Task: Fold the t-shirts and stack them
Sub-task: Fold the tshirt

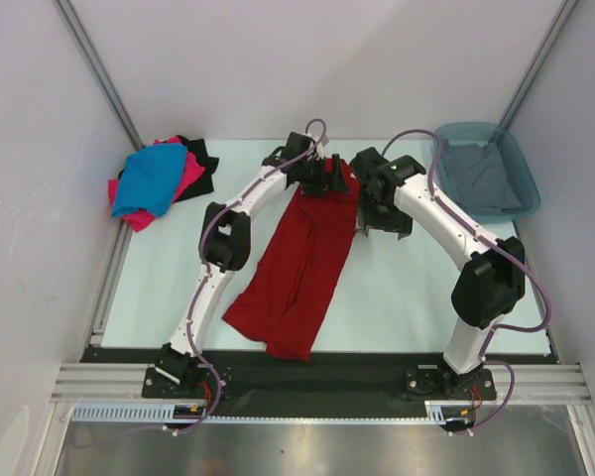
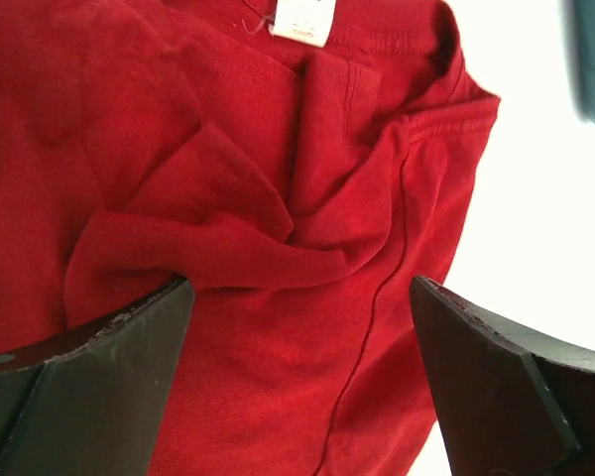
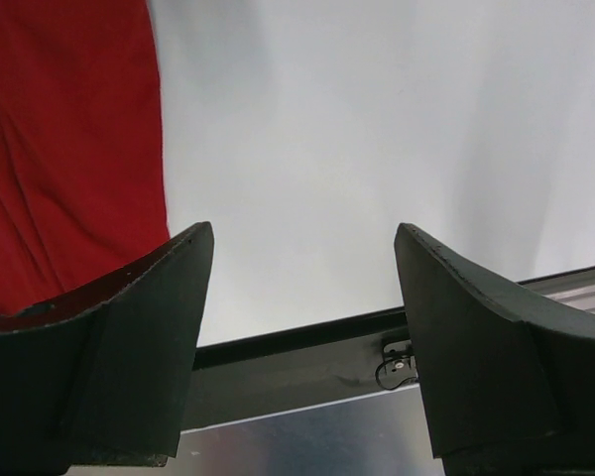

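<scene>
Hovering my spread left gripper over the dark red shirt, spread right gripper beside it; teal tub at two o'clock.

Left end effector and right end effector close together, jaws wide apart.

dark red t-shirt rumpled lengthwise, centre; blue, pink, black shirt heap, far-left

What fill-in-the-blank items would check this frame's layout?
The grey t-shirt lies inside the teal ____.
The left gripper hangs ____ above the dark red t-shirt.
The bright blue t-shirt lies on the hot pink t-shirt in the table's far-____ corner.
Missing: tub; open; left.
</scene>
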Action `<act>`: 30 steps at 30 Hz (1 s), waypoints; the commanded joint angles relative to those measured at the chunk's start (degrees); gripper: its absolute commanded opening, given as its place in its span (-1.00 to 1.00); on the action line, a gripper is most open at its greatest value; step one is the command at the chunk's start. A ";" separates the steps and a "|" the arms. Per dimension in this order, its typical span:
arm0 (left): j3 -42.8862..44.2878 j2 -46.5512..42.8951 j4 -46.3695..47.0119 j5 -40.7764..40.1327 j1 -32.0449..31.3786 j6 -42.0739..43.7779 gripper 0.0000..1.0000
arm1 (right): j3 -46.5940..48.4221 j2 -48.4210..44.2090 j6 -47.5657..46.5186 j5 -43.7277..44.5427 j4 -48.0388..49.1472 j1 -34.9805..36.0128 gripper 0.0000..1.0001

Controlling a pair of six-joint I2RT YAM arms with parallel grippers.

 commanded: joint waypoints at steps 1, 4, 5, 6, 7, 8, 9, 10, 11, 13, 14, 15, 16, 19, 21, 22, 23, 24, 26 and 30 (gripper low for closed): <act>1.60 2.16 -3.60 -9.81 5.64 5.00 1.00 | -0.22 -0.84 1.82 -0.74 -0.63 1.04 0.57; 2.74 2.42 -3.69 -10.52 8.54 5.00 0.99 | -0.14 0.13 2.00 -1.27 -0.37 2.45 0.57; 3.27 2.34 -3.51 -10.69 9.33 5.09 1.00 | -0.14 0.31 1.91 -1.53 -0.36 3.06 0.57; 3.45 2.34 -3.34 -10.52 10.30 5.17 1.00 | -0.22 0.65 1.91 -2.32 -0.28 3.33 0.57; 3.62 2.25 -3.33 -10.95 12.14 5.17 1.00 | -0.40 1.27 1.82 -2.68 0.07 3.68 0.57; 3.97 2.08 -3.33 -11.05 13.02 5.26 1.00 | -0.57 1.53 1.82 -3.90 0.42 4.38 0.57; 4.06 1.81 -3.16 -11.13 13.82 5.35 1.00 | -0.75 1.89 1.82 -4.69 0.95 4.65 0.57; 4.06 1.64 -3.07 -11.05 15.39 5.44 1.00 | -1.36 2.06 1.82 -5.48 1.48 4.82 0.57; 4.32 1.37 -2.98 -11.05 16.10 5.79 1.00 | -1.80 2.33 1.65 -7.32 2.00 5.43 0.57; 4.33 0.24 -3.16 -11.57 17.60 6.40 1.00 | -3.12 2.77 1.38 -10.05 3.84 5.53 0.57; 4.15 -0.21 -3.33 -11.83 18.04 6.67 1.00 | -4.43 3.20 1.73 -10.85 4.20 5.53 0.58; 4.06 -0.73 -3.16 -11.40 18.39 6.67 0.99 | -5.23 3.29 1.56 -12.86 4.99 5.35 0.57; 3.63 -2.30 -2.90 -10.01 18.74 6.67 0.99 | -5.84 3.30 1.47 -14.44 6.65 5.18 0.57; 0.12 -6.00 -1.84 -5.44 18.31 6.40 1.00 | -7.34 3.47 0.33 -19.98 10.17 4.04 0.58; -4.27 -10.65 -0.44 -1.56 17.78 5.62 0.99 | -7.08 4.69 -0.99 -23.84 11.50 3.07 0.57; -5.85 -12.06 0.17 -0.42 17.17 5.44 1.00 | -6.73 5.14 -1.25 -24.30 12.02 2.28 0.57; -8.04 -14.95 1.31 0.81 16.73 5.44 1.00 | -6.38 5.49 -1.69 -24.48 12.38 2.02 0.56; -8.85 -16.11 1.67 2.65 16.38 5.35 1.00 | -5.68 6.01 -3.26 -25.61 12.90 1.75 0.57; -12.09 -19.09 5.51 6.08 15.67 2.99 1.00 | -4.54 6.98 -4.68 -27.81 14.75 0.87 0.56; -13.60 -27.51 4.86 2.98 13.74 1.48 1.00 | -1.81 10.58 -8.19 -34.03 17.47 0.17 0.57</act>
